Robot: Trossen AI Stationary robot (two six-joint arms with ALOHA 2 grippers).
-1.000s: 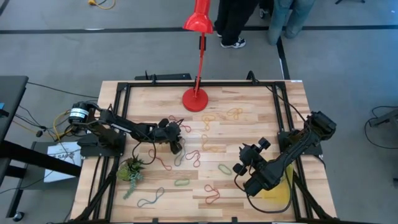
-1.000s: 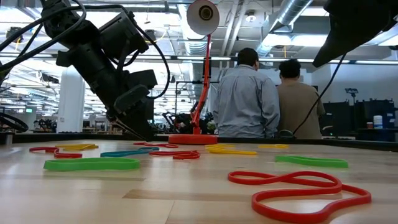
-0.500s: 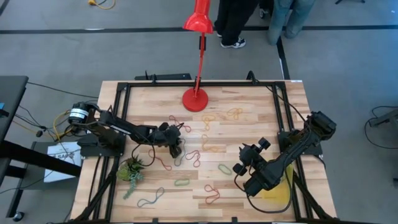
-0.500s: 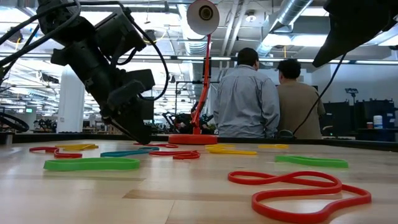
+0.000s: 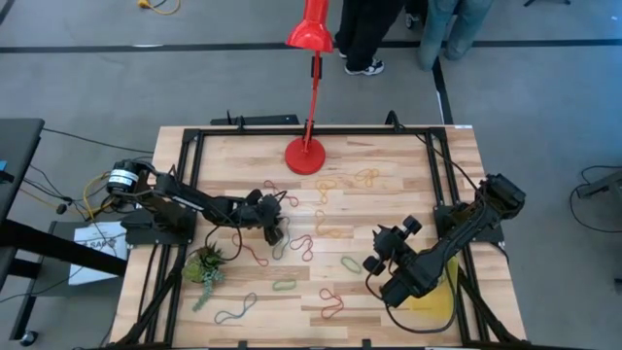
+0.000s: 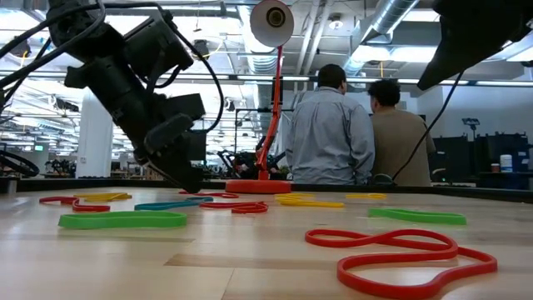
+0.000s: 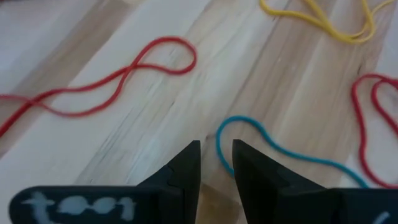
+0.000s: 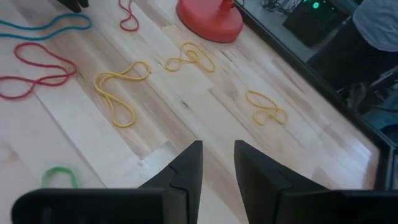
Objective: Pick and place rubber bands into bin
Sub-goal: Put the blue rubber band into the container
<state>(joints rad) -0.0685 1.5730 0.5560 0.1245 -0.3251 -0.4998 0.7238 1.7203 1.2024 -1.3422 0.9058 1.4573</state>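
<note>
Behind scattered rubber bands (image 5: 330,229) stand lamp base (image 5: 304,157) and two people (image 6: 354,137).

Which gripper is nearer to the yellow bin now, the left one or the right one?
Right. The right gripper is beside the bin, whose near part its arm covers; the left gripper is over the bands across the table.

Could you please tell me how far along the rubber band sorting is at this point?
Nothing looks binned yet: the visible part of the yellow bin shows no bands. In hand: the left hand is down at the table, fingers slightly apart over a blue band, not gripping it. The right hand waits empty near the bin. Left: every rubber band scattered on the table.
</note>
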